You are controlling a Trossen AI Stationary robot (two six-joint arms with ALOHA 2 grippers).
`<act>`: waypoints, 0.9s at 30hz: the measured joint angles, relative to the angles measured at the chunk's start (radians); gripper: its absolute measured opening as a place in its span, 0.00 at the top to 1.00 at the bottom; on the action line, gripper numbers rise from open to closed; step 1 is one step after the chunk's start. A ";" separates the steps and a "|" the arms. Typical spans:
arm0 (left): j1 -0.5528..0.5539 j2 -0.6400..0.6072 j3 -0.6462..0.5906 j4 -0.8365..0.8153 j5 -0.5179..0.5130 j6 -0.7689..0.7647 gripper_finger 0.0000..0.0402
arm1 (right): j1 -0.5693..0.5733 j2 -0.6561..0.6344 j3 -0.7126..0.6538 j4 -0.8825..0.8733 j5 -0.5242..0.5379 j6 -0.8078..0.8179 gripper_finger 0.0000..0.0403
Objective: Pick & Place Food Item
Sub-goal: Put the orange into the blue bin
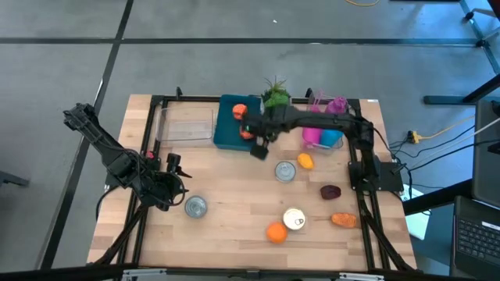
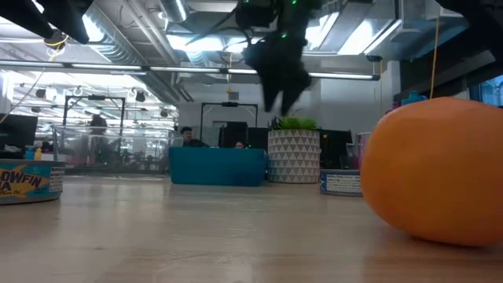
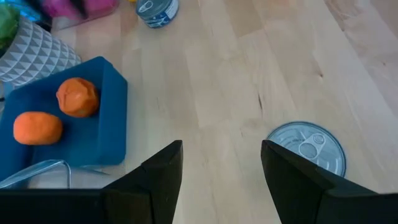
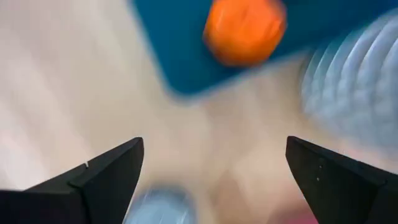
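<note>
The left gripper (image 1: 173,165) waits open and empty beside a tin can (image 1: 195,206) at the table's (image 1: 234,226) left. The blue tray (image 1: 228,133) already holds two orange foods (image 1: 240,112). The right gripper (image 1: 258,148), spread wide and empty, hovers at the tray's near edge; loose foods such as the small orange piece (image 1: 305,161) lie to its right, nearer this arm.

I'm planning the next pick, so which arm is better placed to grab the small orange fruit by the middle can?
Right. The right gripper hangs open just off the blue tray, a short way from the small orange fruit beside the can. The left gripper sits open at the far left side of the table.
</note>
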 joint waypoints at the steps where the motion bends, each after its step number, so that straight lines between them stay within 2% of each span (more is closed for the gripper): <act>1: 0.000 0.000 0.000 0.000 0.000 0.000 0.48 | 0.026 0.000 0.000 -0.040 -0.001 0.027 0.04; 4: 0.000 0.000 0.000 0.000 -0.001 0.011 0.48 | 0.106 0.000 0.000 -0.109 -0.002 0.070 0.06; 9: 0.000 0.000 0.000 0.001 -0.015 0.025 0.48 | 0.242 0.000 -0.023 -0.158 0.105 0.207 0.12; 12: 0.000 0.000 0.000 0.001 -0.016 0.027 0.48 | 0.297 0.000 -0.051 -0.194 0.128 0.325 0.15; 19: 0.000 0.000 0.000 0.001 -0.003 0.023 0.48 | 0.488 0.000 -0.131 -0.104 0.024 0.514 0.18; 27: 0.000 0.000 0.000 0.022 -0.027 0.022 0.48 | 0.675 0.000 -0.131 0.026 0.019 0.745 0.17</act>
